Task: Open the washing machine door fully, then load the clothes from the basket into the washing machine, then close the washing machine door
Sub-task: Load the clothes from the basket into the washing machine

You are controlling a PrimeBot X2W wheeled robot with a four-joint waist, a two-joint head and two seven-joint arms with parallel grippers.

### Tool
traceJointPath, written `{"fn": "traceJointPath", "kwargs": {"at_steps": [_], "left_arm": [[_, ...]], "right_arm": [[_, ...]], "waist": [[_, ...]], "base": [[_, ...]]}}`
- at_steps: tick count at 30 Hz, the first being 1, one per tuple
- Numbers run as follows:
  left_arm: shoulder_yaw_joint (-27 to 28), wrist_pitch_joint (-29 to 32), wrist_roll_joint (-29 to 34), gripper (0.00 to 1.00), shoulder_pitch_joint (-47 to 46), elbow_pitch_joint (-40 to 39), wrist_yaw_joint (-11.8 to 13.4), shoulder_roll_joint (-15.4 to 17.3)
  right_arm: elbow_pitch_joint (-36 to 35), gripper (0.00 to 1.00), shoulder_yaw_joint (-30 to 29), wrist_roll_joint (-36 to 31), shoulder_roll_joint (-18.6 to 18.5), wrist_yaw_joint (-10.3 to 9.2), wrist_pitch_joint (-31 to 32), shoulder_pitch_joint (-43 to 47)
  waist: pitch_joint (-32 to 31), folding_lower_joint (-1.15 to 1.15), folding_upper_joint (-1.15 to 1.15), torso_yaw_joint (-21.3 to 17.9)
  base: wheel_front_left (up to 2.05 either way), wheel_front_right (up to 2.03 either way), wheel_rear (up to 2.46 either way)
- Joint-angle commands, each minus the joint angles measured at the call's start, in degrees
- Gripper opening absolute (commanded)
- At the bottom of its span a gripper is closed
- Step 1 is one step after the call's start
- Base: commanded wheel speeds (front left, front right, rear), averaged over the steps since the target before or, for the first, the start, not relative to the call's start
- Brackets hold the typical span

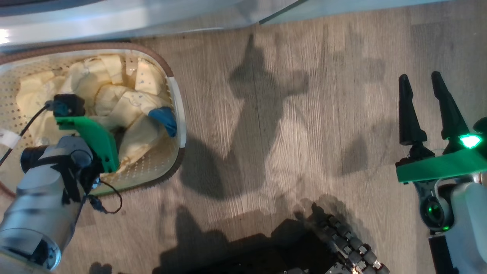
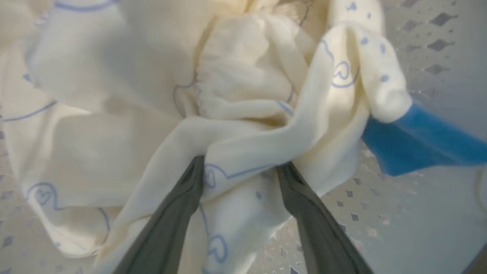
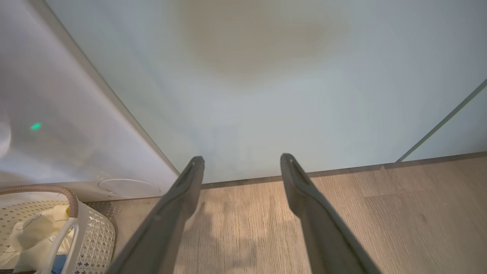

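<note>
The cream basket (image 1: 177,110) stands on the floor at the left, holding the pale yellow clothes (image 1: 125,102) and a small blue piece (image 1: 164,118). My left arm (image 1: 49,182) reaches down into it. In the left wrist view my left gripper (image 2: 241,163) is open, its two fingers straddling a fold of the printed cream clothes (image 2: 243,125), with the blue piece (image 2: 414,144) to the right. My right gripper (image 1: 419,76) hangs open over bare floor, far right of the basket (image 3: 95,232). The washing machine (image 3: 57,114) shows as a white front behind the basket. Its door is out of view.
Pale-green cabinet doors (image 3: 266,76) stand straight ahead of the right gripper (image 3: 241,158). Wooden floor (image 1: 285,114) lies between basket and right arm. My dark base with a cable chain (image 1: 342,243) sits at the bottom middle.
</note>
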Motion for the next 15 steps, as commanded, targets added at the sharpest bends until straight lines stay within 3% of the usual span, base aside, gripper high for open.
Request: {"fn": "traceJointPath", "kwargs": {"at_steps": [1,4,5,6,7,15], "left_arm": [[-0.46,0.46,-1.14,1.00,-0.03,-1.11,-0.03,2.51],[-2.79,1.06,-2.66,1.00,-0.03,-2.01,-0.03,2.73],[-3.66,1.40,-3.27,0.48,0.12,-2.42,-0.03,2.76],[-4.63,1.52,-3.74,0.20,0.25,-2.93,-0.03,2.87],[-5.43,1.20,-4.24,0.00,0.32,-3.36,-0.03,3.06],[-9.81,-3.08,-8.43,0.00,1.85,-4.49,-0.03,2.37]], "right_arm": [[-1.49,1.00,0.94,0.22,-0.20,0.25,-0.54,0.55],[-1.49,1.00,0.94,0.23,-0.18,0.25,-0.54,0.22],[-1.46,1.00,0.93,0.21,-0.17,0.25,-0.54,0.15],[-1.44,1.00,0.91,0.19,-0.17,0.25,-0.54,0.11],[-1.41,1.00,0.88,0.16,-0.16,0.25,-0.54,0.07],[-1.12,1.00,0.30,-0.24,-0.15,0.25,-0.54,0.39]], "waist": [[1.02,0.00,0.00,-0.10],[1.58,0.00,0.00,-0.06],[1.66,0.00,0.00,-0.02],[1.68,0.00,0.00,0.03],[1.67,0.00,0.00,0.09],[-0.84,0.00,0.00,1.35]], "base": [[0.00,0.00,0.00],[0.00,0.00,0.00],[0.00,0.00,0.00],[0.00,0.00,0.00],[0.00,0.00,0.00],[0.00,0.00,0.00]]}}
